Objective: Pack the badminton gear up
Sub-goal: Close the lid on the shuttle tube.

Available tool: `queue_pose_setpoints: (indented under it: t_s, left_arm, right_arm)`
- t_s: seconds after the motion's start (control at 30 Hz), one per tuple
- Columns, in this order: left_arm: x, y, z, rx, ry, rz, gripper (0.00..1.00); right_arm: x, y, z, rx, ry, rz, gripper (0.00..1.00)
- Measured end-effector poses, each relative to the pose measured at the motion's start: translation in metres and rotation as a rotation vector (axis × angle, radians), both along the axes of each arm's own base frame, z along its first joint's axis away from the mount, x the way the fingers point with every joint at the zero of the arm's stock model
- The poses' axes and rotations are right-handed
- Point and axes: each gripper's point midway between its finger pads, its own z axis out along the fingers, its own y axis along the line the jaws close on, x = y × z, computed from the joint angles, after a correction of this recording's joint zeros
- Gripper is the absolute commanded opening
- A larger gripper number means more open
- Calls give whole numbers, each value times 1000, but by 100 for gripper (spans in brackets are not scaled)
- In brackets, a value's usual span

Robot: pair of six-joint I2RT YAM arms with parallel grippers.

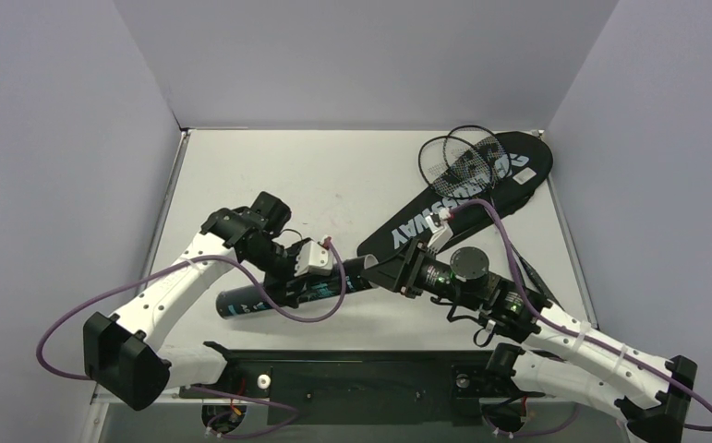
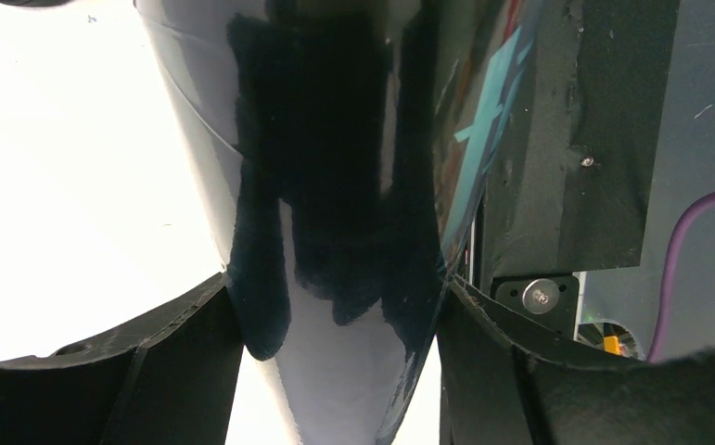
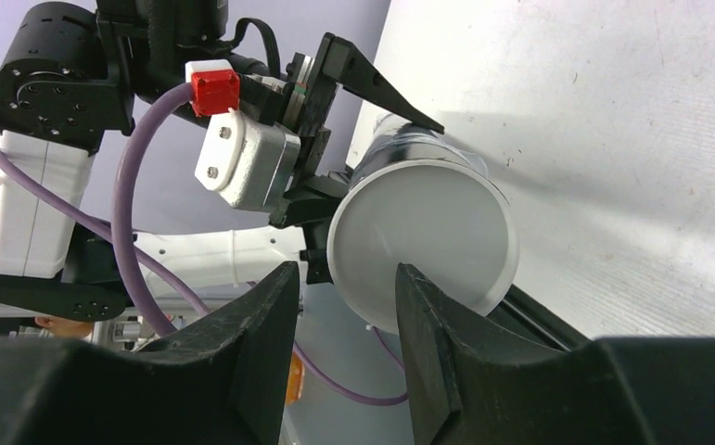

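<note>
The long black teal-printed tube (image 1: 283, 293) lies slanted at the near middle of the table. My left gripper (image 1: 319, 277) is shut on its middle; in the left wrist view the tube (image 2: 335, 185) fills the gap between both fingers (image 2: 177, 352). My right gripper (image 1: 391, 273) is open at the tube's right end, facing its white cap (image 3: 418, 241), which sits just beyond the fingertips (image 3: 270, 315); nothing is between them. The black CROSSWAY bag (image 1: 444, 208) lies diagonally at the back right. Two thin black rackets (image 1: 458, 157) rest with their heads on the bag's wide end.
A black rail (image 1: 352, 369) runs along the near edge between the arm bases. Purple cables (image 1: 306, 314) loop from both wrists beside the tube. The rackets' handles lie near the right edge. Grey walls close in the table on three sides.
</note>
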Motion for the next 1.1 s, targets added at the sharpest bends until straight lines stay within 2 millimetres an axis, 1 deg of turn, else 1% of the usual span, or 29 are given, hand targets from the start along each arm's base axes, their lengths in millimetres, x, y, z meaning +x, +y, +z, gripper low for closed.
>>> queue_pose_setpoints:
  t_s: [0.1, 0.17, 0.2, 0.4, 0.53, 0.6, 0.67, 0.7, 0.73, 0.77, 0.87, 1.1]
  left_arm:
    - [1, -1, 3, 4, 10, 8, 16]
    - [3, -3, 5, -4, 5, 14, 16]
    - [4, -5, 6, -14, 2, 14, 16]
    - [8, -20, 14, -97, -16, -5, 16]
    - [8, -23, 18, -119, -24, -12, 16]
    - [8, -23, 18, -121, -28, -14, 16]
    - [8, -23, 18, -121, -31, -18, 16]
    - [8, -23, 18, -122, -32, -19, 16]
    - [8, -23, 18, -121, -31, -20, 16]
    - [8, -23, 18, -121, -33, -22, 16]
    - [8, -23, 17, -121, -34, -24, 16]
    - [7, -22, 14, -115, -28, -22, 17]
  right_arm:
    - [3, -1, 3, 10, -4, -11, 39]
    - [6, -6, 6, 19, -6, -24, 39]
    - [7, -11, 8, 24, -7, -32, 39]
    - [13, -44, 5, 9, 19, -95, 39]
    - [15, -61, 0, -13, 39, -130, 38]
    - [16, -67, -3, -23, 46, -140, 36]
    - [16, -71, -7, -36, 56, -147, 30]
    - [17, -73, -8, -40, 58, -151, 24]
    - [18, -74, -9, -44, 60, -153, 20]
    - [18, -75, -9, -48, 63, -154, 15]
    - [19, -75, -7, -64, 65, -150, 5]
    - [22, -67, 13, -49, 43, -118, 2]
